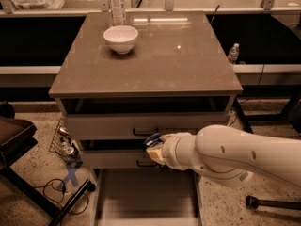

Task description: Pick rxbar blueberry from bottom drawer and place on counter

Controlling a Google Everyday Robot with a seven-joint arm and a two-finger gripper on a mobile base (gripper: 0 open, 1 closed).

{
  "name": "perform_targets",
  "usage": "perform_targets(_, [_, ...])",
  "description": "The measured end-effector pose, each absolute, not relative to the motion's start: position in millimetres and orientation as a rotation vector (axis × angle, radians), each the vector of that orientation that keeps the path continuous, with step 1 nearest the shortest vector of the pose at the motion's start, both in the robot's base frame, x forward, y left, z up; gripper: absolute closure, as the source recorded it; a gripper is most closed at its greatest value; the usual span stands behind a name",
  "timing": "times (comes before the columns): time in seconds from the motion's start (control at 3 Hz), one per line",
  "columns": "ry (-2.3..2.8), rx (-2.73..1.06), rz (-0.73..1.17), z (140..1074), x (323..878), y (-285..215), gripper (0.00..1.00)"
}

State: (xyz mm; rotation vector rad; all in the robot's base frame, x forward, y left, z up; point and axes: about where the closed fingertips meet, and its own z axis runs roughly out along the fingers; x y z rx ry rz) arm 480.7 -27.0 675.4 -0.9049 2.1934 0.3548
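Note:
My gripper (153,147) sits at the end of the white arm that reaches in from the lower right. It is in front of the middle drawer's face, above the open bottom drawer (146,199). It is shut on the rxbar blueberry (151,138), a small dark blue piece showing at the fingertips. The bottom drawer is pulled out and its pale floor shows bare. The counter (178,55) is the grey-brown slab above, well higher than the gripper.
A white bowl (121,38) and a clear water bottle (116,4) stand at the counter's back left. Two upper drawers with dark handles (145,132) are closed. A black stand leg (70,201) and cables lie on the floor at left.

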Motion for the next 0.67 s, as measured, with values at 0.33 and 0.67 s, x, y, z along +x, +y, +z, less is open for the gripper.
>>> perform_targets(0.33, [2.144, -0.862, 0.341, 720, 514, -43, 1.0])
perform_targets(0.67, [2.12, -0.803, 0.338, 762, 545, -62, 1.0])
